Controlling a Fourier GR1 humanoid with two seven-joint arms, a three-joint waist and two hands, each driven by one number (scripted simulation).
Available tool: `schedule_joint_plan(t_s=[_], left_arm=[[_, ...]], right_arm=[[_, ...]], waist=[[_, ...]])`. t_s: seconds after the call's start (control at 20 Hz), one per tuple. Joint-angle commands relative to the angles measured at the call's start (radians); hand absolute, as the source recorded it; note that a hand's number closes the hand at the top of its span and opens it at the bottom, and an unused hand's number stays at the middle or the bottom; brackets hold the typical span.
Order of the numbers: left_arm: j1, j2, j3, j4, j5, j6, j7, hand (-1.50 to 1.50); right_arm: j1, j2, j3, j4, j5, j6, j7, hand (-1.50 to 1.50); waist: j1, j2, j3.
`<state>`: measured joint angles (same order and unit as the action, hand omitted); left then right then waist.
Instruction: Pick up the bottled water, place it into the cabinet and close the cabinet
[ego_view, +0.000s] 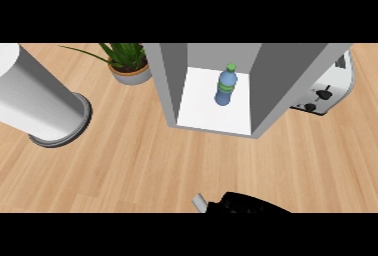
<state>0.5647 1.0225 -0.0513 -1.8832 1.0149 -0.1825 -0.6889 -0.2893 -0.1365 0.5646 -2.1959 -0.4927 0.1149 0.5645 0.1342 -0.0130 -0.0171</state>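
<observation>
Bottled water (226, 90) is standing upright inside the cabinet (288, 85), on its white floor, a bit right of the middle. It's a blue bottle with a green cap and a green band.

Going left to right across the wooden desk (148, 160): far left there's a big white cylinder (33, 100) on a dark round base. Next is a potted plant (125, 57) in a grey pot, just beside the cabinet's left wall. Then comes the grey cabinet itself, open toward the viewer so you can see straight in. Tucked against its right wall is a white toaster (328, 90) with black knobs.

Only one robot hand (247, 204) shows, a black lump at the bottom edge, probably the right one. It's well apart from the bottle and has nothing in it that I can see. Can't tell how open it is.
</observation>
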Motion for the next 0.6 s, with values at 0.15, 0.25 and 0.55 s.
schedule_joint_plan(t_s=[0.15,0.25,0.55], left_arm=[[0.037,0.019,0.066,0.024,0.038,-0.074,-0.013,-1.50],[0.073,0.018,0.088,0.060,0.021,-0.137,-0.044,-1.50],[0.200,-0.015,0.181,0.075,0.037,-0.190,-0.070,-1.50]], right_arm=[[-0.371,0.133,0.114,0.219,-0.132,-0.101,0.124,1.50],[-0.482,0.134,0.069,0.279,-0.209,-0.131,0.105,1.50],[-0.687,0.136,-0.022,0.512,-0.372,-0.145,0.100,1.50]], waist=[[0.012,0.016,0.011],[0.005,0.014,0.011],[-0.052,0.011,0.016]])
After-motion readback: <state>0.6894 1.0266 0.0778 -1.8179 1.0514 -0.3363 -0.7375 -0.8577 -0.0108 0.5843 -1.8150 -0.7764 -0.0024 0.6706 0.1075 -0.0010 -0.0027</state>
